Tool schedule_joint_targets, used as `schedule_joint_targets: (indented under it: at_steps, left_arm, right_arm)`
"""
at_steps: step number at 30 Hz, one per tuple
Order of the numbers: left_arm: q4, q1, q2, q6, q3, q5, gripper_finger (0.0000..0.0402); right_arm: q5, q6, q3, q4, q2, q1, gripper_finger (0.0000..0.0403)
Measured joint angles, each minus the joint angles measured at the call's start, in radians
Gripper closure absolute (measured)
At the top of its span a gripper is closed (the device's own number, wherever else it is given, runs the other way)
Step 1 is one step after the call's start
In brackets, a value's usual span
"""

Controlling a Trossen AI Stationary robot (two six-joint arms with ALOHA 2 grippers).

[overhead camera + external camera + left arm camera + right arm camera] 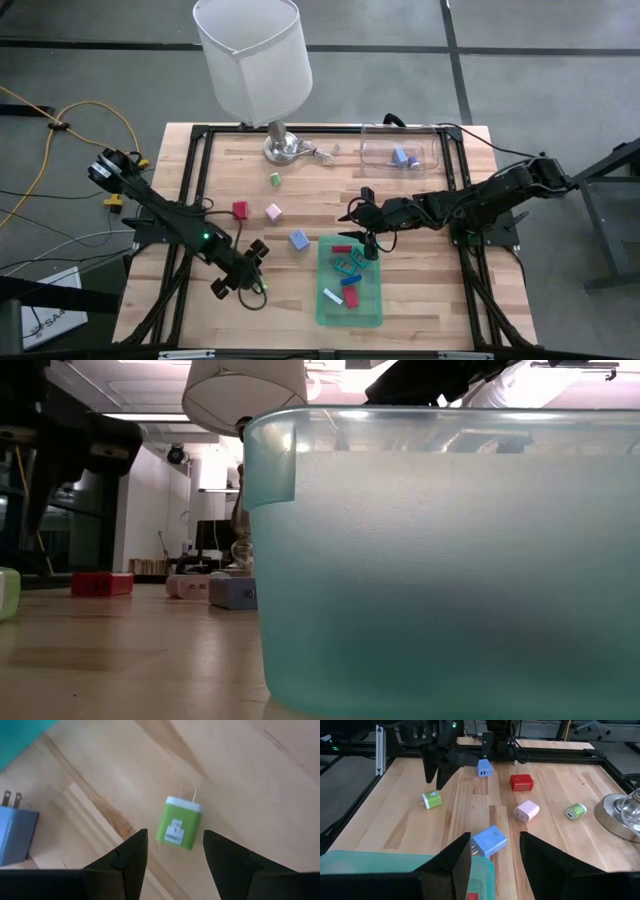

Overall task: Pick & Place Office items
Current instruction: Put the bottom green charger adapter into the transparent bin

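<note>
Fingers of the left end effector [172,865] stand apart, empty, straddling a green plug [179,822] on the counter [260,780], likely for grasping. Right end effector [492,857], parted and empty, hovers over the tray [372,310].

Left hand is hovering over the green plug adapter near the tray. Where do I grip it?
Grip the small green plastic plug adapter across its two long flat sides, coming straight down with the left hand. It lies flat on the wooden table, prongs pointing away from the hand, its body lined up with the open gap.
</note>
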Motion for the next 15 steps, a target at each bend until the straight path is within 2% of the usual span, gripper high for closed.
schedule_joint_targets:
  at_steps: [15]
  left_arm:
    - [0.043,0.000,0.035,0.004,0.000,0.013,0.0218]
  right_arm:
    - [-0.002,0.000,0.000,-0.001,0.000,0.000,0.0249]
